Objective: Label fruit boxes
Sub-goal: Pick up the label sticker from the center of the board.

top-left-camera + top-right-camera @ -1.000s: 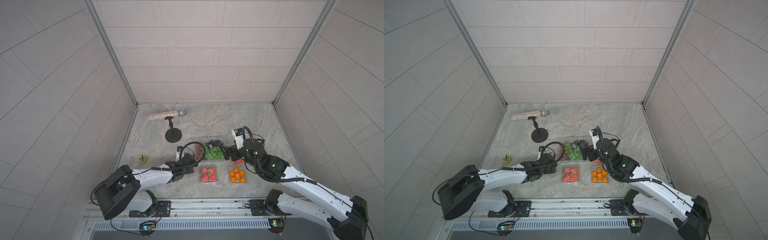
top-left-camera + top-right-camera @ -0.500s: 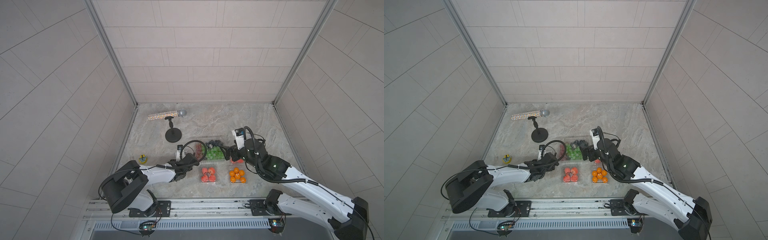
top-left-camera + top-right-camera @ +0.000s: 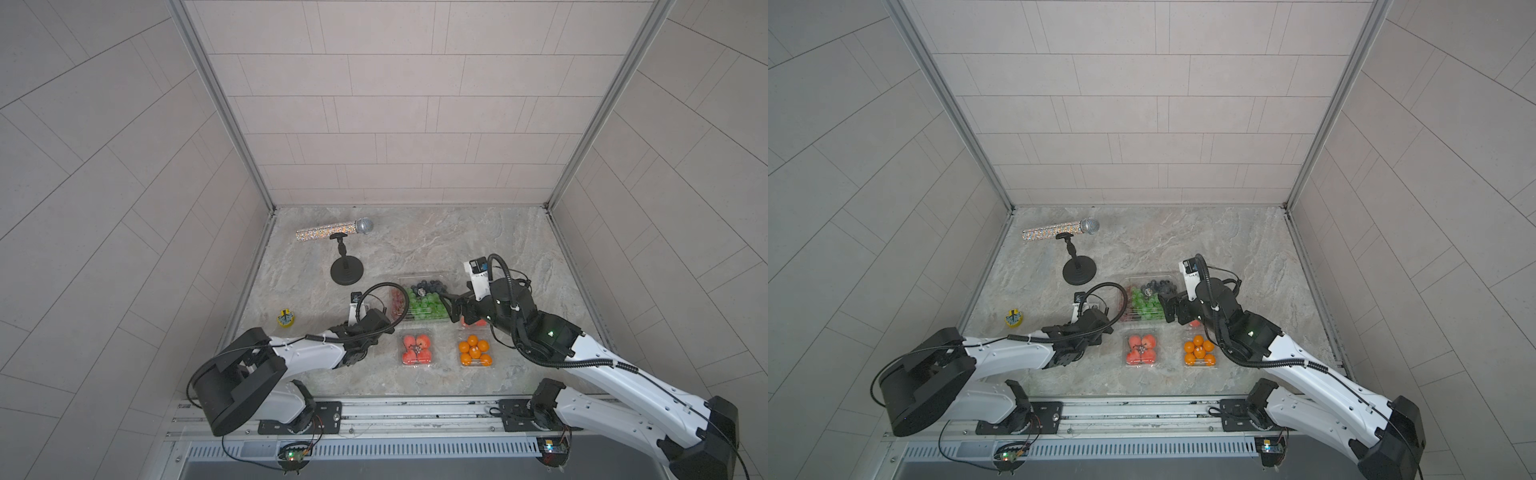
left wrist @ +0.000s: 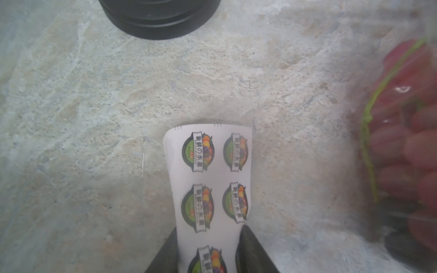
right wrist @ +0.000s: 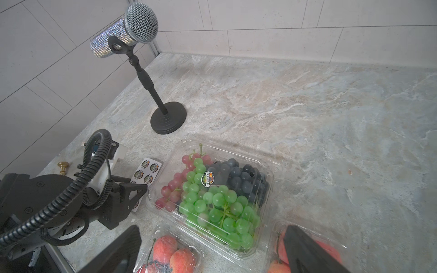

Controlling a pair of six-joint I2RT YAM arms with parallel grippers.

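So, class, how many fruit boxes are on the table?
4: grapes box behind; red box in front; oranges box beside it; second red box partly hidden under the right gripper.

Tally by kind
Counted four fruit boxes: one grapes, two red fruit, one oranges. Also one sticker sheet, one microphone on stand, one small yellow object.

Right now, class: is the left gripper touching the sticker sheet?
Touching. The left wrist view shows the left gripper pressing both edges of the sticker sheet, curling it.
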